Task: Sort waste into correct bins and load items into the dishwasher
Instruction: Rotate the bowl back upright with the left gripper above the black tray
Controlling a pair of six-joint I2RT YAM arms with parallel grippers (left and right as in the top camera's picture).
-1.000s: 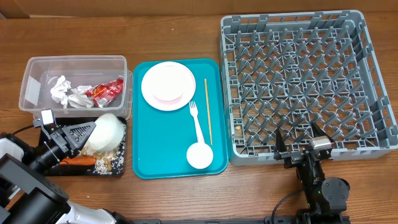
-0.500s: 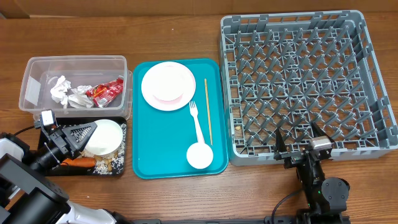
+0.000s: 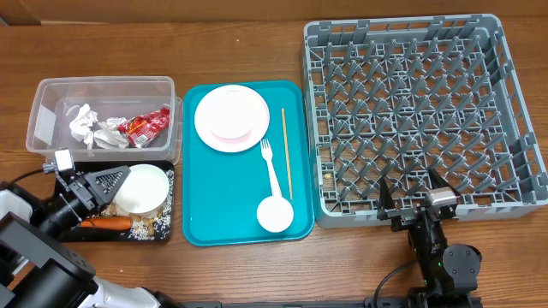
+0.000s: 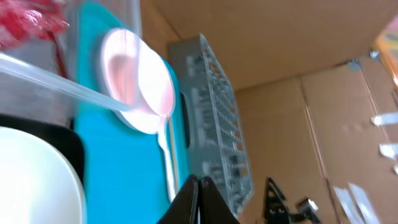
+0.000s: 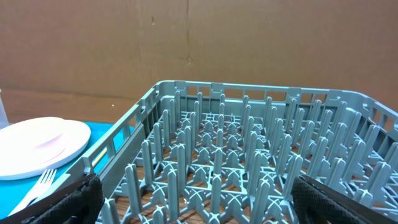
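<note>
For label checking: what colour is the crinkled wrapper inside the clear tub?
Red. The wrapper shows best in the overhead view.

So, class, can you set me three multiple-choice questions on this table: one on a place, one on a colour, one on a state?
1. The red wrapper lies
A. in the clear tub
B. on the teal tray
C. in the grey rack

2. The tray under the plate is
A. black
B. teal
C. red

3. The right gripper is
A. shut and empty
B. open
C. shut on the plate

Answers:
1 A: the wrapper sits inside the tub beside the crumpled napkins.
2 B: the plate rests on the blue-green tray in the middle of the table.
3 B: its two fingers stand wide apart at the near edge of the rack, with nothing between them.
</note>
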